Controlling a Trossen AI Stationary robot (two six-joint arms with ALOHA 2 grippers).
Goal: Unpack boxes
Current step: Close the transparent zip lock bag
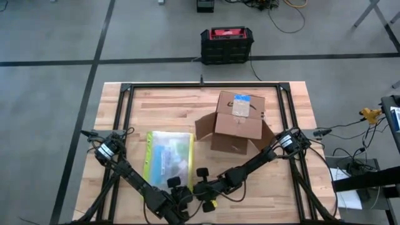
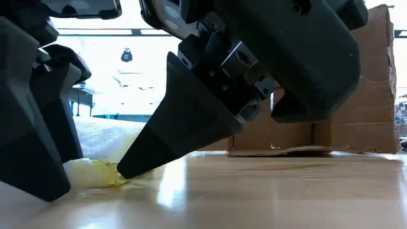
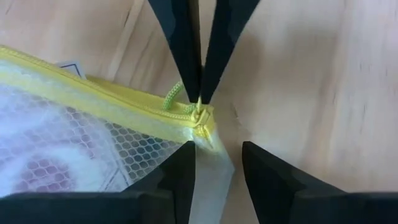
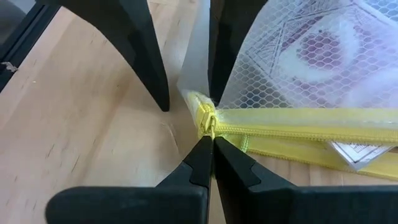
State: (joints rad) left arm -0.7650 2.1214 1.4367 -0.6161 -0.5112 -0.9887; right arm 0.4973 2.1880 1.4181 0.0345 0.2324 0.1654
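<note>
Both grippers, right (image 4: 208,146) pinched shut on the pouch (image 1: 167,157) zipper pull, left (image 3: 217,165) half-open around its corner, so box (image 1: 239,117) emptied, pouch unzipped.

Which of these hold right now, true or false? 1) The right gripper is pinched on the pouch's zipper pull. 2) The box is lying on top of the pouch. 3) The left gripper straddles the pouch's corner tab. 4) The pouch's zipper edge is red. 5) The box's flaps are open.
1) True: the right gripper is shut on the zipper pull of the pouch.
2) False: the box sits apart from the pouch, on the table.
3) True: the left gripper has one finger on each side of the tab.
4) False: it is yellow.
5) True.
</note>
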